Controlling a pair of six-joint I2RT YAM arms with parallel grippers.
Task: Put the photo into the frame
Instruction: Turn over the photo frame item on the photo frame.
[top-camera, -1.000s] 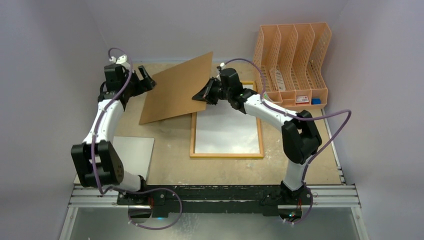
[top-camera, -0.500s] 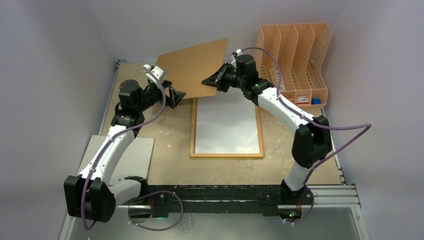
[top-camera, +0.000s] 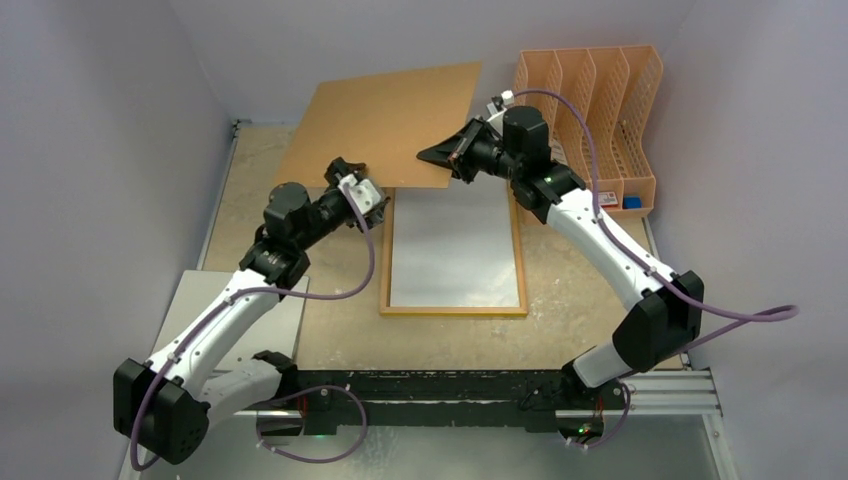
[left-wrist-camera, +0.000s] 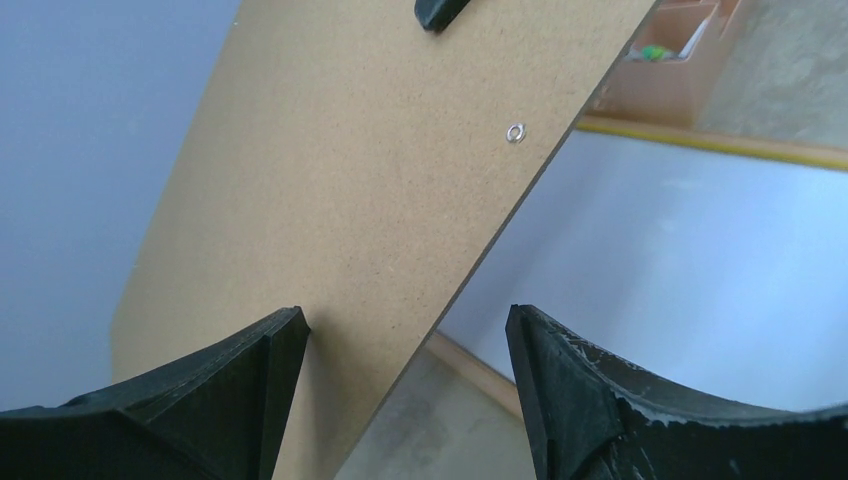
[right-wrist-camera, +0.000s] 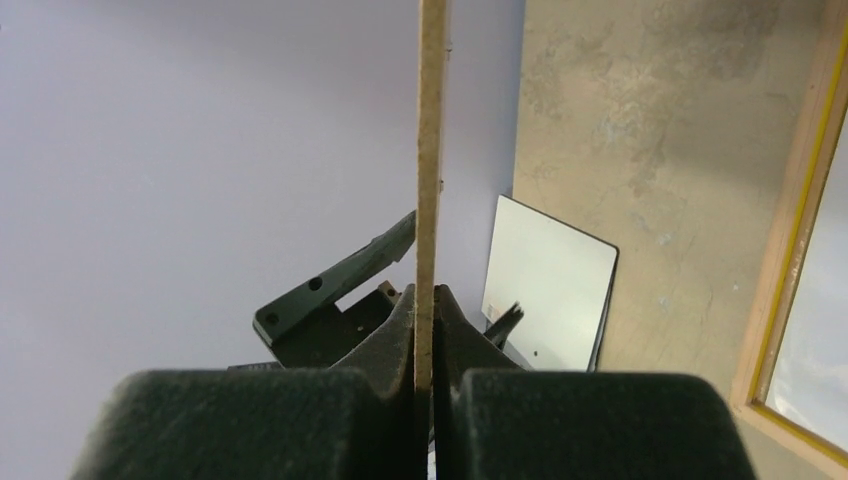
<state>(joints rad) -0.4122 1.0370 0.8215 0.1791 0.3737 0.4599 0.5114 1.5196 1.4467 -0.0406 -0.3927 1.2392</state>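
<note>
— Where's the photo (top-camera: 455, 250)?
— White side up inside the frame (top-camera: 453, 311), flat on the bench (top-camera: 570, 290).
— And the claws?
— Right claw (top-camera: 445, 155) pinches the board (top-camera: 385, 120) aloft; left claw (top-camera: 345, 168) gapes at the board's lower edge.

No legible text, brand, number or sign made out in any view. Small red-and-white label (top-camera: 603, 199) seen low in peach file rack (top-camera: 640, 100), upper right of top view; print too small to be read. White strip with dark marks (top-camera: 553, 158) in same rack; marks not resolved.
</note>
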